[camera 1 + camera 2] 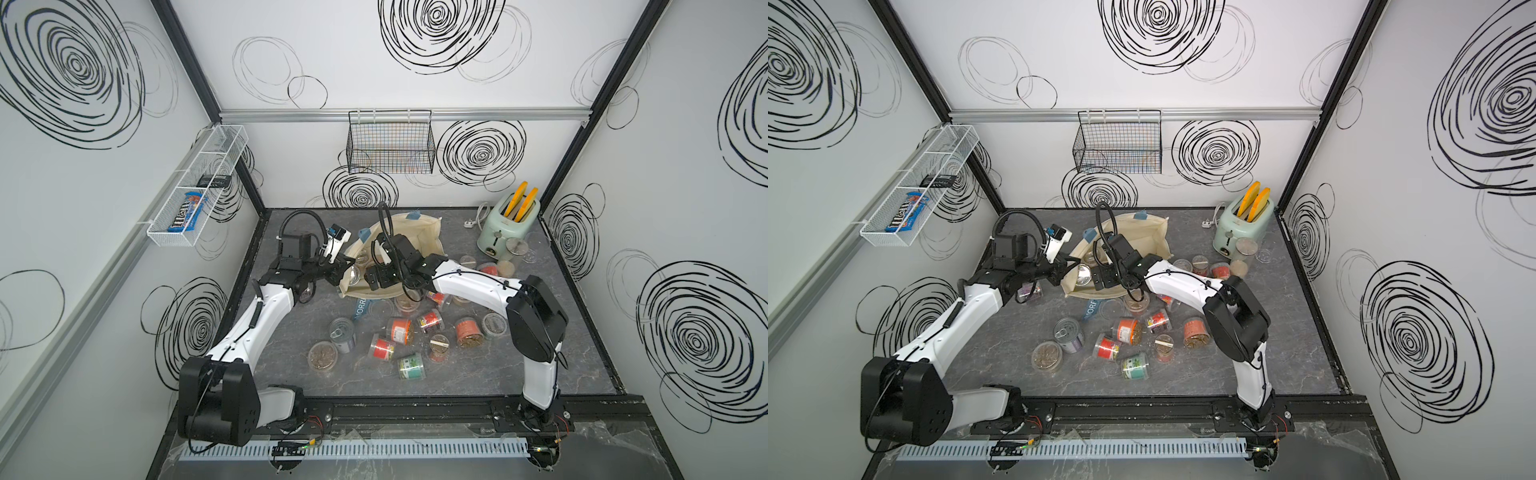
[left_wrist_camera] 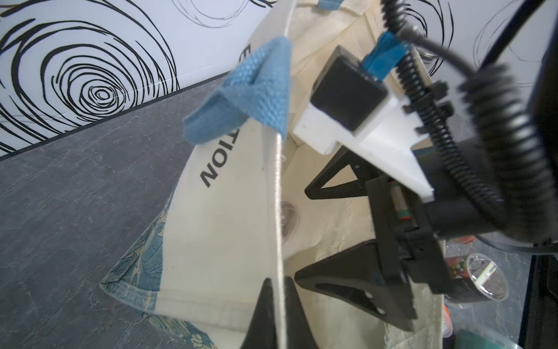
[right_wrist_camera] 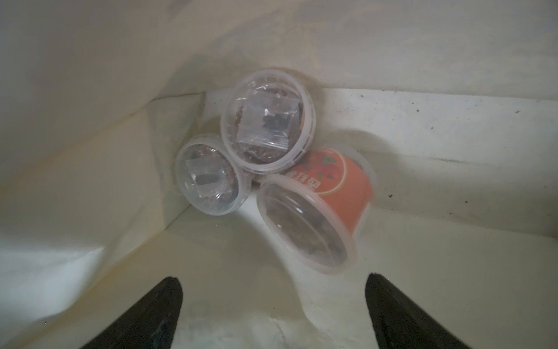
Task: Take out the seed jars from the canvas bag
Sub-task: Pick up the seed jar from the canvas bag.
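The cream canvas bag (image 1: 419, 232) (image 1: 1142, 237) lies at the middle back of the table, its mouth held up. My left gripper (image 2: 279, 284) (image 1: 343, 270) is shut on the bag's rim (image 2: 279, 181). My right gripper (image 3: 273, 281) (image 1: 374, 280) is open inside the bag, and nothing lies between its fingers. Ahead of it three seed jars rest in the bag's corner: two clear-lidded jars (image 3: 267, 121) (image 3: 208, 175) and an orange-labelled one (image 3: 320, 205) on its side. Several more seed jars (image 1: 400, 330) (image 1: 1128, 330) lie scattered on the table in front of the bag.
A tin can (image 1: 343, 334) stands among the loose jars. A mint toaster (image 1: 508, 224) and a taller clear canister (image 1: 517, 249) stand at the back right. One jar (image 1: 1030, 291) lies under my left arm. Wire baskets hang on the back wall (image 1: 390, 143) and left wall (image 1: 195, 187).
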`<state>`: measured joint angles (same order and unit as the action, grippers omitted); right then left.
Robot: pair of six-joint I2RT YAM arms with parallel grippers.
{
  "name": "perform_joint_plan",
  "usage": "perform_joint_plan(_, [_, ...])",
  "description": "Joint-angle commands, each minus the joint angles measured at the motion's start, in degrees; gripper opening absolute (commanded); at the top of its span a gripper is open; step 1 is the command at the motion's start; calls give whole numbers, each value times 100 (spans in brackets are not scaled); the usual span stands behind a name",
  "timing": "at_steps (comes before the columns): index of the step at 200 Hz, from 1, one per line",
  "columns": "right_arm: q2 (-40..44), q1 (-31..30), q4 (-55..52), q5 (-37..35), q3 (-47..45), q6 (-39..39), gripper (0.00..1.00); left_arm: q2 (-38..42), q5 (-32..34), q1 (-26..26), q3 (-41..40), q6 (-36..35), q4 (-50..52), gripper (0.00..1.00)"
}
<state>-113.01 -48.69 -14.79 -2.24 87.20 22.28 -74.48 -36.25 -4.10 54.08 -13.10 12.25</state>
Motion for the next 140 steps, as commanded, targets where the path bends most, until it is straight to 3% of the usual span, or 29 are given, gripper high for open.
perform_joint_plan(1, [-481,26,-492,-273,472,29,99,34,-349,56,84,186,-419,1])
perform_joint_plan(36, [-1240,43,-1226,-460,1406,48,99,12,-386,58,142,241,-411,0])
perform_joint_plan(105, [-1596,99,-1109,-723,1427,362,100,11,-434,71,130,308,-448,1])
perform_joint_plan(140, [-1418,158,-1114,-498,1371,451,91,21,-405,83,120,311,-451,1])
